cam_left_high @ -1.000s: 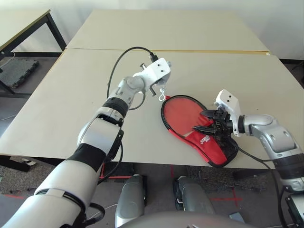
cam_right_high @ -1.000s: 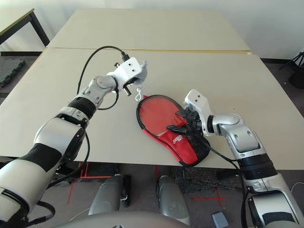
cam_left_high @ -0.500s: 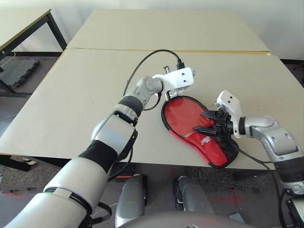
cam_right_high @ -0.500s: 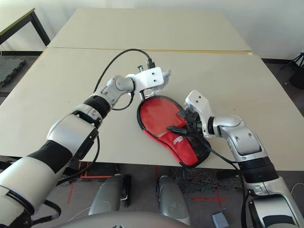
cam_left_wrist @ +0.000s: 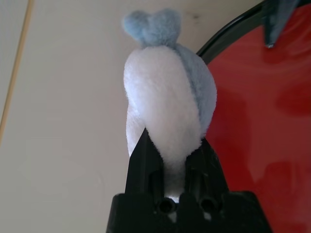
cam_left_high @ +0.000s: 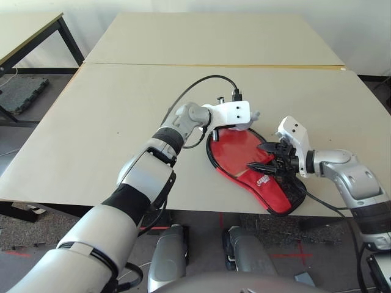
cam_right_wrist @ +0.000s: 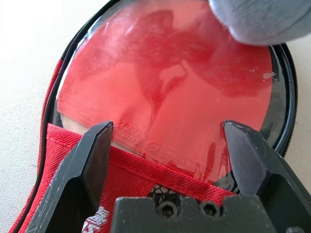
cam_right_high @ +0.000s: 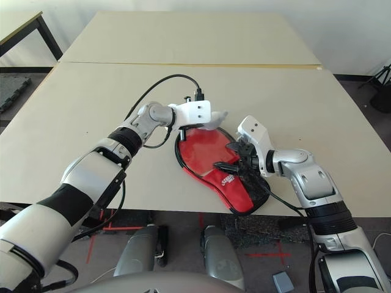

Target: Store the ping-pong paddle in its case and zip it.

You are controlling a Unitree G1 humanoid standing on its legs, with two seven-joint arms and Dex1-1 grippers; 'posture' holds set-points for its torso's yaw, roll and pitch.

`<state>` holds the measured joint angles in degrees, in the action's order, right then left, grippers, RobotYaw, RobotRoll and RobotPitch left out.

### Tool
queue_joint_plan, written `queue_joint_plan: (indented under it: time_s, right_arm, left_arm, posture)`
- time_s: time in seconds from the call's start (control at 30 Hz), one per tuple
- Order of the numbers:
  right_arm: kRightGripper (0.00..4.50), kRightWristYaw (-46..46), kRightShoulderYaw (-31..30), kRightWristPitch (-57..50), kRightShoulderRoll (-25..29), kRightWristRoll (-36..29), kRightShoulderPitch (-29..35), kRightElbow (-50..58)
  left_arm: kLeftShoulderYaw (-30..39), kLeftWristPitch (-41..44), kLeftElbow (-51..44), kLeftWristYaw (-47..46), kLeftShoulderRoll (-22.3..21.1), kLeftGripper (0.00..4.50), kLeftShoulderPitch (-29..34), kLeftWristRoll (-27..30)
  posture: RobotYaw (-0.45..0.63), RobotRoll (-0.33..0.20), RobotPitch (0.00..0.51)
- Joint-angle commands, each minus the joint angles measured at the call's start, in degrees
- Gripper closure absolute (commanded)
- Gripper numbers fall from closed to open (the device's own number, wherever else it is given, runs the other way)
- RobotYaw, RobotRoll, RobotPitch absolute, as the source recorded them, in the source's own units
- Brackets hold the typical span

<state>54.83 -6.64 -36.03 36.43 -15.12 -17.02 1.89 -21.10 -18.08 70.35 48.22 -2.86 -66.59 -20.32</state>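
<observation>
The red case (cam_left_high: 276, 193) with black edging lies open near the table's front edge, its handle end toward me. Inside rests the ping-pong paddle (cam_right_wrist: 165, 73), round red face up, its handle hidden under the case's red flap. My right gripper (cam_right_wrist: 170, 145) hovers open just over the case where flap and paddle face meet, one finger (cam_right_wrist: 92, 160) to each side. My left gripper (cam_left_wrist: 175, 143) is shut on a pale white and blue plush toy (cam_left_wrist: 165, 92), held at the case's far rim (cam_left_high: 247, 127).
A second table (cam_left_high: 214, 36) butts against this one along a seam at the back, and another stands far left (cam_left_high: 30, 30). A black cable (cam_left_high: 195, 85) loops above my left forearm. The case's handle end lies close to the front table edge (cam_left_high: 201, 206).
My left arm has swung right and down to the case's far rim, carrying the plush toy. The right gripper has stayed open over the case.
</observation>
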Motion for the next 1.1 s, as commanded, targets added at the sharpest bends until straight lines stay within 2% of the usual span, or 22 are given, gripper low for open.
queue_joint_plan:
  time_s: [0.03, 0.1, 0.33, 0.37, 0.53, 0.77, 0.97, 1.1]
  right_arm:
    - [0.00, 0.1, -2.6, -2.2, -0.1, 0.7, 1.7, -2.7]
    - [0.00, 0.2, -2.6, -2.0, 0.0, 0.7, 1.7, -2.9]
    - [0.00, 1.1, -3.3, -1.4, 0.3, 1.1, 0.6, -4.4]
    - [0.00, 1.2, -3.4, -1.3, 0.3, 1.1, 0.4, -4.6]
    - [0.00, 1.6, -4.0, -0.7, 0.3, 1.3, -0.7, -6.0]
    - [0.00, 2.3, -4.6, 0.4, 0.2, 1.7, -1.5, -7.5]
    - [0.00, 2.9, -5.2, 1.2, -0.3, 2.3, -2.3, -8.9]
    - [0.00, 3.0, -5.4, 1.7, -0.4, 2.4, -2.8, -9.6]
  left_arm:
    - [-0.6, 1.0, -0.8, 5.5, -0.4, 3.54, 2.6, 0.5]
    - [-0.2, 1.7, -2.3, 7.7, -0.9, 2.99, 3.3, 1.2]
    - [0.1, 5.3, -10.1, 12.0, -4.2, 0.16, 7.3, 3.2]
    - [0.1, 5.8, -11.1, 12.4, -4.7, 0.03, 7.8, 3.3]
    - [0.9, 10.0, -18.9, 15.6, -8.3, 0.03, 10.6, 5.7]
    - [3.4, 24.3, -40.4, 21.7, -13.0, 0.03, 17.5, 13.2]
    - [6.1, 37.0, -55.3, 21.4, -14.0, 0.03, 20.8, 20.1]
    - [6.2, 40.5, -59.9, 20.6, -16.2, 0.03, 22.2, 21.9]
  posture:
    - [-0.04, 0.000, 0.104]
    - [-0.04, 0.000, 0.103]
    - [-0.02, 0.000, 0.097]
    - [-0.01, 0.000, 0.095]
    - [-0.01, 0.000, 0.088]
    - [0.01, 0.000, 0.084]
    - [0.02, 0.000, 0.079]
    - [0.02, 0.000, 0.075]
